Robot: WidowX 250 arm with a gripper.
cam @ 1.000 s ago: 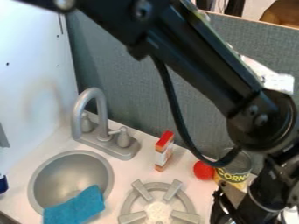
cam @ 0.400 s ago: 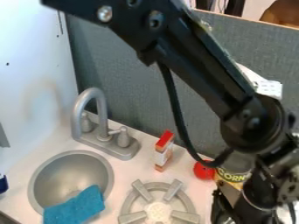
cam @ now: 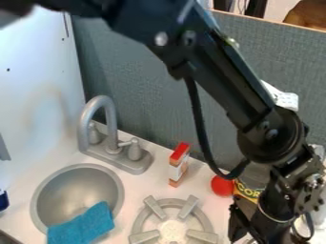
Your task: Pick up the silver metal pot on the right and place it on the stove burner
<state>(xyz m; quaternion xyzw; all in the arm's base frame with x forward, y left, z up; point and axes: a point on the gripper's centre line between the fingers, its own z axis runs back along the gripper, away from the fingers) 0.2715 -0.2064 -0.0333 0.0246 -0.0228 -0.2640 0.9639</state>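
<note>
The can [cam: 247, 190] stands at right on the counter [cam: 143, 187], partly hidden by the arm [cam: 219, 78]. The gripper [cam: 239, 230] is located nearer; its jaw state cannot be determined. Left of the can: red ball [cam: 222, 186], then upright box [cam: 178, 170]. Nearer: burner [cam: 155, 208]. Far left: faucet [cam: 111, 119]. Near left: sink [cam: 79, 183], containing part of a blue cloth [cam: 83, 226].

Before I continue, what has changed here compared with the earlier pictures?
The arm moved: its upper section went right and down in the picture, its big lower joint slightly left, now covering more of the can. I cannot tell about any grasp. The red ball, small box and blue cloth stayed put.
</note>
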